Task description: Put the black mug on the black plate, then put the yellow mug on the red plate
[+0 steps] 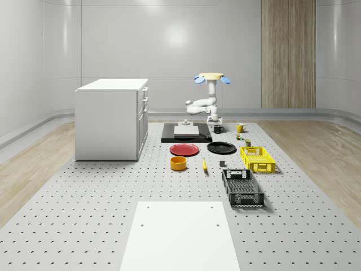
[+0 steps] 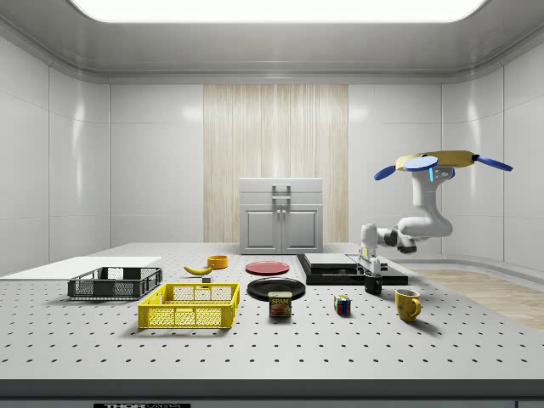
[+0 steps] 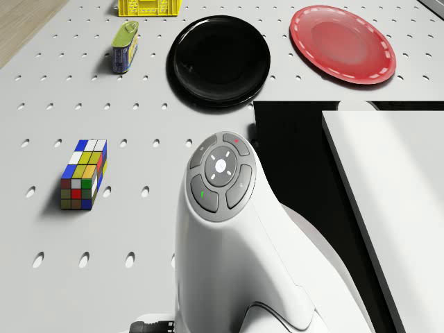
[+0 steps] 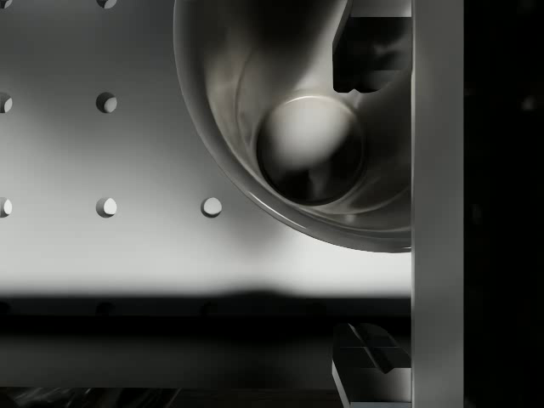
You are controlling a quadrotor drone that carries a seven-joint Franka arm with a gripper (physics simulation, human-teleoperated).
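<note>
Step in hand, as judged: first of two, the grasp on the black mug (image 4: 310, 153); lift not yet made.

Drone (image 2: 438, 161) hovering above the table (image 1: 113, 197), arm folded down and forward from it. Gripper (image 4: 374, 208) lowered onto the black mug, which stands upright on the table directly beneath it. Fingers (image 4: 374, 51) apart: one seen over the mug's opening, the other outside the wall, rim between them, no clamp yet.

Black plate (image 3: 220, 59) near the gripper, bare, forward of it along the table. Red plate (image 3: 342, 44) beside the black one, a little further from the gripper, also bare. Yellow mug (image 2: 408, 303) close to the gripper on the side away from the plates, upright on the table, untouched. Black slab (image 1: 186, 134) just beside the gripper.

Next move, as judged: close on the wall, raise straight up clear of the table, carry across to the black plate, set down upright near its centre. Risk: thin one-wall hold, possible tilt or swing of the mug in transit.

Writing: "SPAM" legible on the can (image 2: 280, 304), which stands well off from the gripper, beyond the colour cube (image 2: 342, 304). Lettering on the table's front edge cut off, not readable. No markings seen on either mug or the black plate.
</note>
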